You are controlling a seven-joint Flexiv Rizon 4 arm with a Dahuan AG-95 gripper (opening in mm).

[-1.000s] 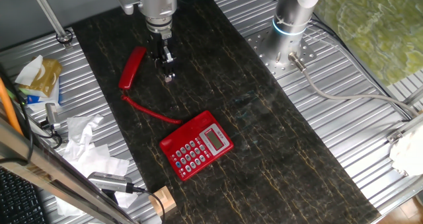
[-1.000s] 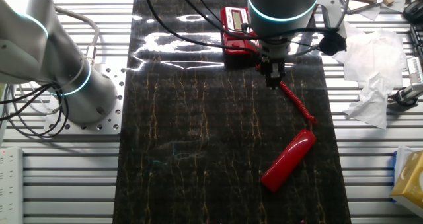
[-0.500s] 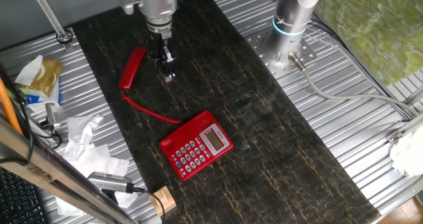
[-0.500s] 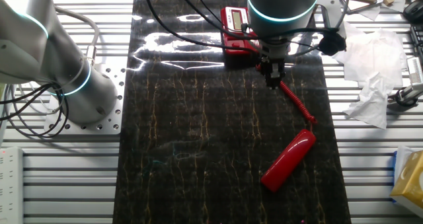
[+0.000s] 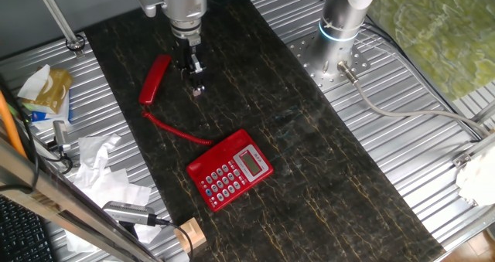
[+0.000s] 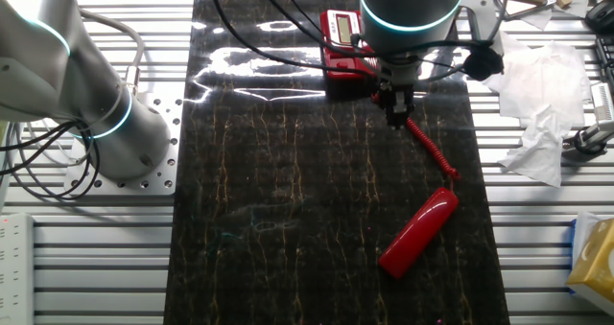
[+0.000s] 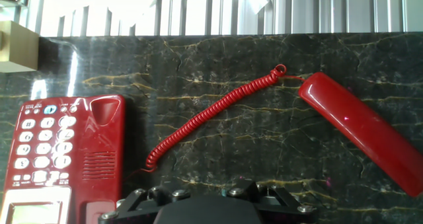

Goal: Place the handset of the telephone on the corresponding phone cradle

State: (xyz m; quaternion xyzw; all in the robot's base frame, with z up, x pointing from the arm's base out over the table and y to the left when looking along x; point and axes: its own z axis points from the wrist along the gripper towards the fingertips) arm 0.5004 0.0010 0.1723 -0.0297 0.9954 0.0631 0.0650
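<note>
Handset (image 5: 155, 79) lies flat at the left of the dark surface (image 5: 309, 169), just beside the tool (image 5: 196, 86), which hangs over bare marble holding nothing; its jaws are about half open. Coiled cord (image 5: 174, 128) trails right to the telephone (image 5: 230, 169), its phone cradle (image 7: 104, 151) unoccupied.
</note>
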